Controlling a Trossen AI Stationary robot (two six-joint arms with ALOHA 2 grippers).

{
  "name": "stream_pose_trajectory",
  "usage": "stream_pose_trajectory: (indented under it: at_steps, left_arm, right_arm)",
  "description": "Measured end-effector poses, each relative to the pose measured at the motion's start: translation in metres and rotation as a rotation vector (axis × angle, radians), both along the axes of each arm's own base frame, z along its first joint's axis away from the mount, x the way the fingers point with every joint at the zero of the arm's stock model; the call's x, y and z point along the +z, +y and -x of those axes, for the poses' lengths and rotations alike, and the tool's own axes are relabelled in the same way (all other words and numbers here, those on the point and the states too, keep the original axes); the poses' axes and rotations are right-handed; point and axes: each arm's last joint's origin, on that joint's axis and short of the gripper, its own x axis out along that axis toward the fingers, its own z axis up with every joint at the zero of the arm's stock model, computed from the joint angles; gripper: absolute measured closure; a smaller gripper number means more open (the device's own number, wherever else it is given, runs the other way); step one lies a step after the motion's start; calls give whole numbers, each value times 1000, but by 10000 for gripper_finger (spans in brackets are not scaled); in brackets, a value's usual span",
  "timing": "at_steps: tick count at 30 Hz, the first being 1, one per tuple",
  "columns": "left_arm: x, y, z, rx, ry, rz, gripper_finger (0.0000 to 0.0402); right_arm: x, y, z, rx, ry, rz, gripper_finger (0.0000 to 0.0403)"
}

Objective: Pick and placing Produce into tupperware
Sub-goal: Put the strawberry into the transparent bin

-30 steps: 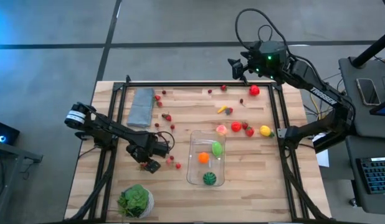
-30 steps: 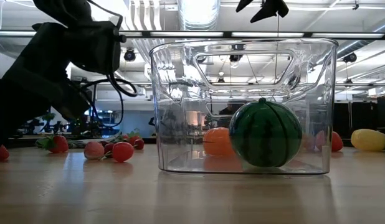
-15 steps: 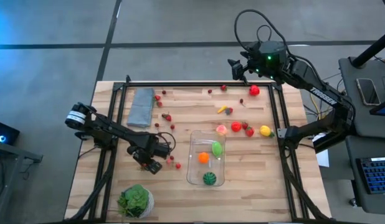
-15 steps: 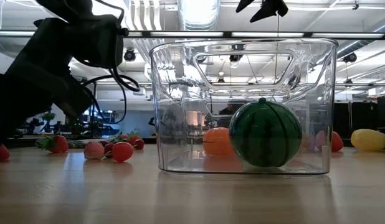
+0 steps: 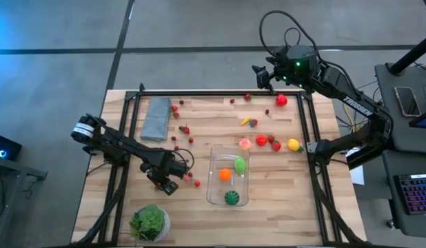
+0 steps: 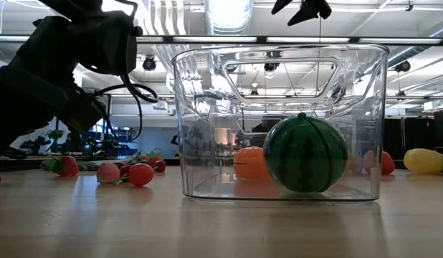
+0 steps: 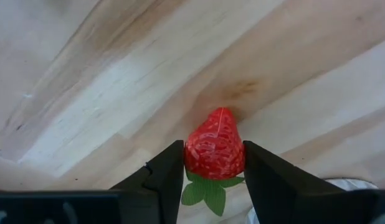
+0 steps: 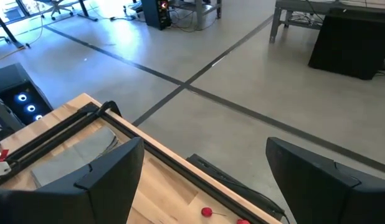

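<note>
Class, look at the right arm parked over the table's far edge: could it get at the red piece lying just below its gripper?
Probably yes: the right gripper hangs open above the far edge, and the red piece lies nearby with nothing over it.

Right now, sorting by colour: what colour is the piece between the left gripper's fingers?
Red strawberry with green leaves, seen best in the left wrist view.

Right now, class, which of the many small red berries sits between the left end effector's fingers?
The strawberry with green leaves, flanked by the left end effector; the other berries lie loose on the table.
</note>
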Motion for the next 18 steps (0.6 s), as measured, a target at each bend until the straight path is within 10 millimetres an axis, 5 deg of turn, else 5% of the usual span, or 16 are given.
stream_pose_trajectory:
  at_steps: [6,14,18]
  left_arm:
    - [26,3,-11,-30,-153,-36,265]
    - [110,23,-25,-270,-623,-226,265]
    - [135,39,-37,-322,-846,-297,265]
  right_arm:
    - [3,1,3,4,-9,4,74]
    - [15,4,6,76,5,64,74]
    - [17,4,7,104,34,91,74]
